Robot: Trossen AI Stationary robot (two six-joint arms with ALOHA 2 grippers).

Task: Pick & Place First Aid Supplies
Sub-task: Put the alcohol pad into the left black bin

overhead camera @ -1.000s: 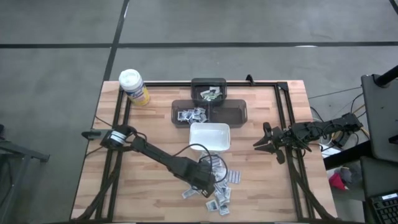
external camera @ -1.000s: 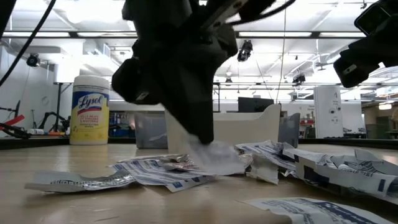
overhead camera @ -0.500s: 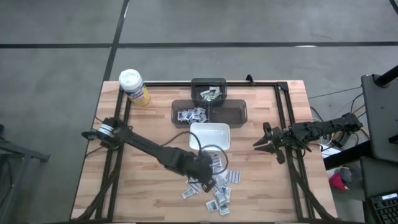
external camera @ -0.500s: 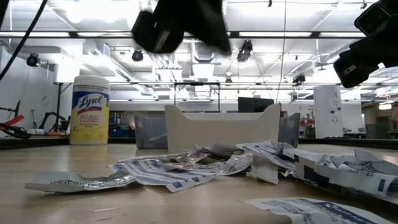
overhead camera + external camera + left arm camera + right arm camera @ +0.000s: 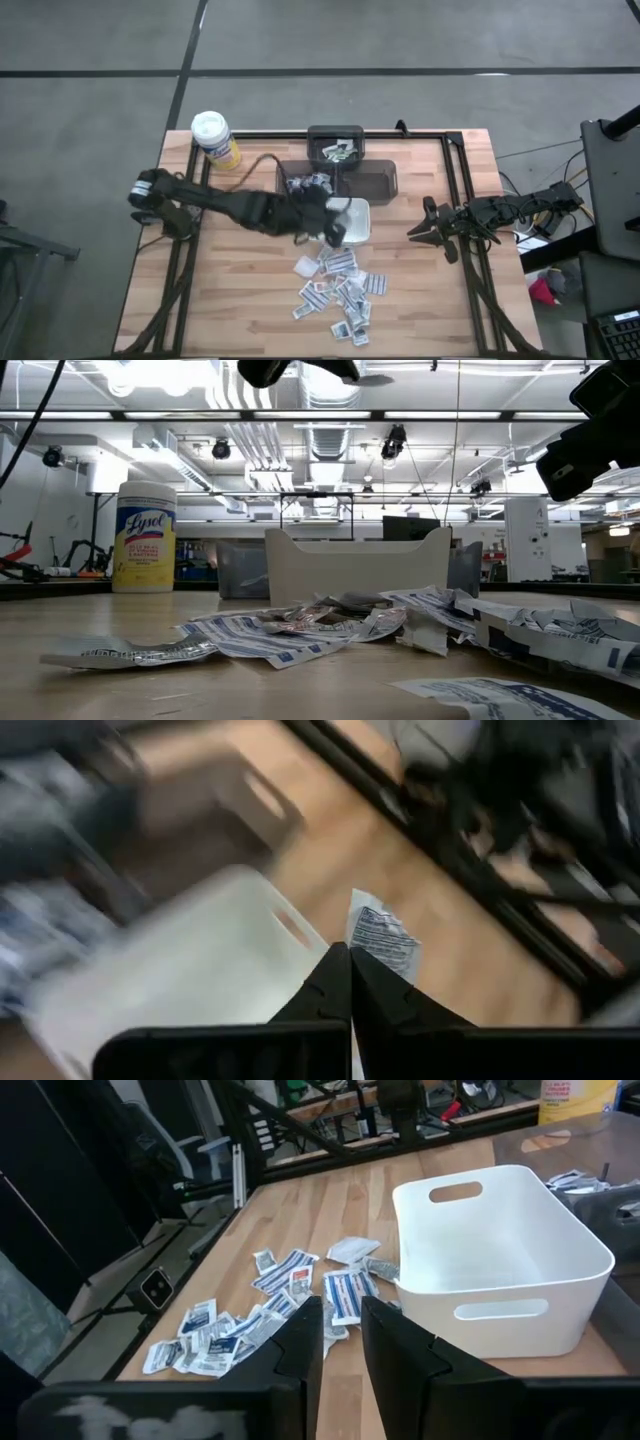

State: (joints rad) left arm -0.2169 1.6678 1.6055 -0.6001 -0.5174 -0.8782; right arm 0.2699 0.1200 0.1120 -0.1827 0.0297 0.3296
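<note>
The left pincer [image 5: 350,952] is pressed together on one packet [image 5: 383,940], pinching it by an edge above the white dish [image 5: 345,222] (its empty inside shows beneath the fingers). The remaining packets [image 5: 338,290] lie scattered on the surface [image 5: 240,300] just in front of the dish. The right pincer [image 5: 418,229] waits near the surface's right edge, fingers slightly spread, nothing between them.

Packet [image 5: 383,940] pinched between closed fingers [image 5: 330,985]

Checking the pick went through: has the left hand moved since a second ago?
Yes. The left hand, shut on a packet, went from the packet pile up toward the white dish.
</note>
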